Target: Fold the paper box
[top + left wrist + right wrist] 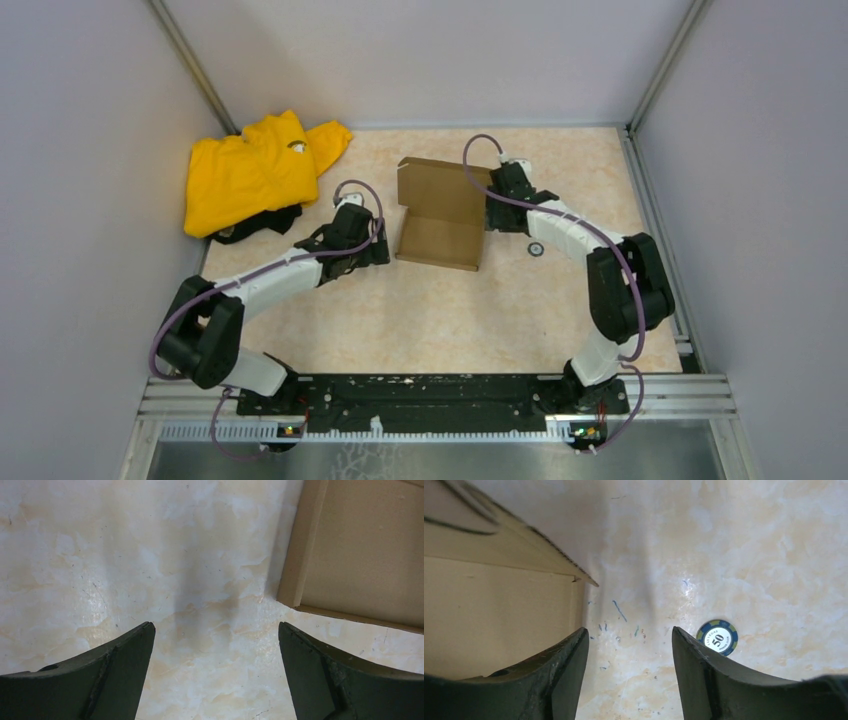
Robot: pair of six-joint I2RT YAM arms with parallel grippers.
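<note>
The paper box (440, 215) is plain brown cardboard in the middle of the table, its back panel standing up and its base lying flat. In the left wrist view its raised side wall and floor (360, 550) fill the upper right. My left gripper (378, 247) sits just left of the box, wide open over bare table (216, 630). My right gripper (497, 205) is at the box's right edge, open with nothing between its fingers (630, 632); the box's side (499, 615) lies to its left.
A yellow cloth garment (255, 170) is heaped at the back left corner. A blue poker chip (536, 249) marked 50 lies on the table right of the box (717, 637). Grey walls close in three sides.
</note>
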